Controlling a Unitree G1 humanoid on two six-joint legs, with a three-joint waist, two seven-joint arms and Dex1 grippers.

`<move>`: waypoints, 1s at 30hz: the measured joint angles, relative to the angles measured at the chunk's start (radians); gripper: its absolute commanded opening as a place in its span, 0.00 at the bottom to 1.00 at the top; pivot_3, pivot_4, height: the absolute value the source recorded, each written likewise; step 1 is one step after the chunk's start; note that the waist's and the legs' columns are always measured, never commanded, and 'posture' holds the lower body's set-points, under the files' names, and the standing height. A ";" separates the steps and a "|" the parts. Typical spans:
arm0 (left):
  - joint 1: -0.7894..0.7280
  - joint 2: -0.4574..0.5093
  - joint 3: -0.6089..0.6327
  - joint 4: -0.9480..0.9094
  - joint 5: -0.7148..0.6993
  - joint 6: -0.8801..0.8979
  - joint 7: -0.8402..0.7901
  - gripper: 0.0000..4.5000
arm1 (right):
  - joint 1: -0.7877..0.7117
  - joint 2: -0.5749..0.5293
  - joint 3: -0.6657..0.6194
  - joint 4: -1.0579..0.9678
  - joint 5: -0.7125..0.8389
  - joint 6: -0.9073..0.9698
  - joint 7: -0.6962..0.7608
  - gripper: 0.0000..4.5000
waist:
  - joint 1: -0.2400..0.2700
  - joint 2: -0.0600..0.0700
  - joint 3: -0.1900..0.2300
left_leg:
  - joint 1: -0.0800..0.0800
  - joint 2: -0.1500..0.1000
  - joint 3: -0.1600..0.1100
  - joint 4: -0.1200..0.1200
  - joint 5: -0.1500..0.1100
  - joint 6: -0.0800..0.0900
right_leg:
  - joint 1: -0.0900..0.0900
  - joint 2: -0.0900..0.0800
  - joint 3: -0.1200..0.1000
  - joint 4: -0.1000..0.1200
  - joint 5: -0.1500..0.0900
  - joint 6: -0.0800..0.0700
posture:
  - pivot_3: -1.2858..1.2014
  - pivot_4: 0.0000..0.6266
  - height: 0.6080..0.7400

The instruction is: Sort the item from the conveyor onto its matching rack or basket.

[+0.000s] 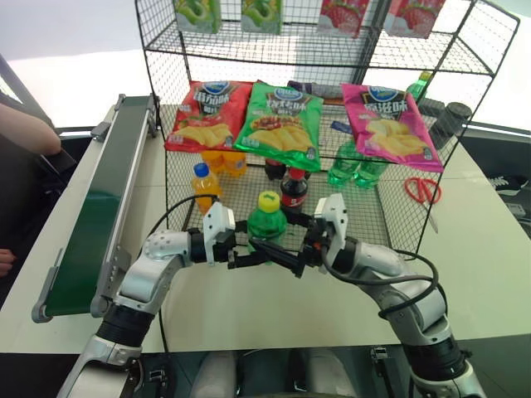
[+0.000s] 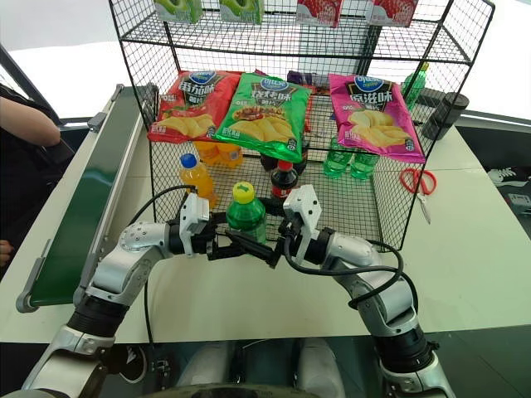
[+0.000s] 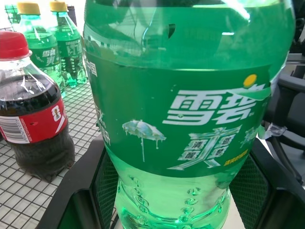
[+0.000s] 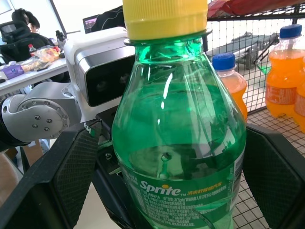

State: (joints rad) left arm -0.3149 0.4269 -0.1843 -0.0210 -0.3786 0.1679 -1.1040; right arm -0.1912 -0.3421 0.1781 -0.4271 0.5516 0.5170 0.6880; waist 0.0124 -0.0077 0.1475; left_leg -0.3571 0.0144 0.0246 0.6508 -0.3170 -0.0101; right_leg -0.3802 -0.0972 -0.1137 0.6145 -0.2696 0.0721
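Bottle: green soda bottle (image 1: 266,220) with the yellow cap is standing upright between my two grippers, just in front of the rack's (image 1: 390,217) lowest mesh tier; well apart from the conveyor (image 1: 95,215) on my left
Left gripper: left gripper (image 1: 249,258) is clamping shut on the bottle's lower body; in the left wrist view the pads (image 3: 106,188) are pressing the plastic below the label
Right gripper: right gripper (image 1: 292,259) is standing fully spread; in the right wrist view its fingers (image 4: 71,174) are flanking the bottle with gaps on both sides, so I'm reading it as holding nothing
Handling: I'm judging it light, full of liquid, smooth and a bit slippery; thin walls will be giving under a hard squeeze; the ribbed lower body or the labelled waist is looking like the safest place to grip
Neighbours: cola bottle (image 1: 293,189) and orange bottle (image 1: 204,184) are standing close behind on the mesh; two more green bottles (image 1: 355,167) are sitting further back on the right
Next: I'm thinking a handover to the right, then setting it beside those green ones
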 measured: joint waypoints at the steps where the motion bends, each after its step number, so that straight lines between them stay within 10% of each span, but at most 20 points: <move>1: 0.000 0.000 0.000 0.000 0.002 -0.001 -0.001 0.59 | 0.000 -0.001 0.001 0.001 0.000 0.000 0.000 1.00 | 0.000 0.000 0.000 | 0.000 0.000 0.000 0.000 0.000 0.000 | 0.000 0.000 0.000 0.000 0.000 0.000 | 0.52 0.24 0.88; 8: 0.000 -0.007 -0.001 0.002 0.020 -0.006 -0.007 0.59 | 0.000 -0.006 0.003 0.009 -0.016 0.000 0.001 0.68 | 0.000 0.000 0.000 | 0.000 0.000 0.000 0.000 0.000 0.000 | 0.000 0.000 0.000 0.000 0.000 0.000 | 0.52 0.24 0.88; 13: -0.005 -0.011 -0.001 0.008 0.022 -0.003 -0.012 0.59 | 0.000 -0.006 0.003 0.009 -0.021 -0.001 0.002 0.68 | 0.000 0.000 0.000 | 0.000 0.000 0.000 0.000 0.000 0.000 | 0.000 0.000 0.000 0.000 0.000 0.000 | 0.52 0.24 0.88; 17: -0.023 -0.020 0.002 0.011 0.015 0.006 -0.012 0.98 | 0.000 -0.005 0.013 0.019 -0.036 0.001 0.001 0.68 | 0.001 0.000 0.000 | 0.000 0.000 0.000 0.000 0.000 0.000 | 0.000 0.000 0.000 0.000 0.000 0.000 | 0.52 0.24 0.88; 30: 0.063 0.028 0.062 0.038 0.061 -0.042 0.076 0.98 | 0.039 -0.025 -0.168 0.054 -0.118 -0.113 -0.117 0.68 | 0.004 0.000 0.000 | 0.000 -0.001 0.000 0.000 0.000 0.000 | 0.001 -0.001 0.000 0.000 0.000 0.000 | 0.52 0.24 0.88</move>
State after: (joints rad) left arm -0.2516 0.4551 -0.1225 0.0167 -0.3179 0.1263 -1.0276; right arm -0.1520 -0.3670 0.0099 -0.3734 0.4336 0.4041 0.5710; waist 0.0167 -0.0074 0.1475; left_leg -0.3573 0.0137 0.0245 0.6512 -0.3170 -0.0100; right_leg -0.3796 -0.0978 -0.1139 0.6142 -0.2696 0.0723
